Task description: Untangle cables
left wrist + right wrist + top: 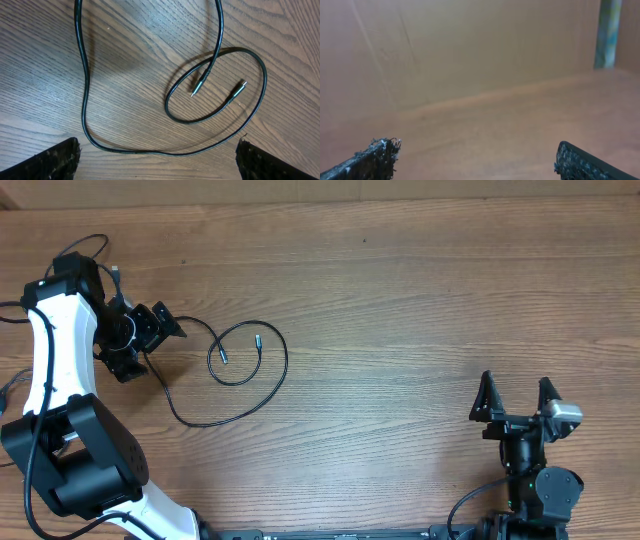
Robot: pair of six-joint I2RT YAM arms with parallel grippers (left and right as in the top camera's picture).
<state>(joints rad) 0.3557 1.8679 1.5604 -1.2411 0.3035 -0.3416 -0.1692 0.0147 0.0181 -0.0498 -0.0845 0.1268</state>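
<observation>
A thin black cable [248,408] lies on the wooden table in a wide curve that closes into a small loop [236,352]. Two silver-tipped plug ends [257,340] lie inside the loop. In the left wrist view the cable [150,151] runs across just ahead of the fingers, with the loop and plugs [197,89] beyond. My left gripper [150,345] [157,162] is open and empty, at the cable's left end above the table. My right gripper [517,395] [477,160] is open and empty, far to the right. Only this cable shows clearly.
Thicker black wires [90,242] run by the left arm's base at the far left. The right wrist view shows bare wooden table [480,120] and a back wall.
</observation>
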